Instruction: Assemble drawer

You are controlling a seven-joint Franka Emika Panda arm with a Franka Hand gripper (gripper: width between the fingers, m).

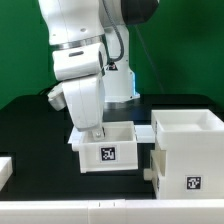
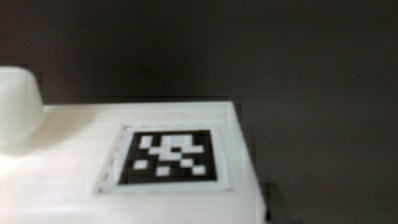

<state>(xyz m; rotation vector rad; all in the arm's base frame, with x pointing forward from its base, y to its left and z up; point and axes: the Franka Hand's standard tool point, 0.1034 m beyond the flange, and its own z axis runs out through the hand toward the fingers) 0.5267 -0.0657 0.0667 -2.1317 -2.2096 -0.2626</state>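
The drawer (image 1: 110,146) is a small white open-top tray held up above the black table, with a black-and-white tag (image 1: 107,155) on the side facing the exterior view. My gripper (image 1: 95,131) reaches down at the drawer's back wall in the exterior view, and its fingertips are at or just inside the rim. I cannot make out the finger gap. The wrist view is blurred. It shows a white tagged surface (image 2: 173,158) very close, with dark table beyond it. No fingers show clearly there.
A larger, taller white tagged box (image 1: 188,150) stands right beside the drawer on the exterior view's right. A white piece (image 1: 5,168) lies at the far left edge. A white rounded shape (image 2: 15,100) shows in the wrist view.
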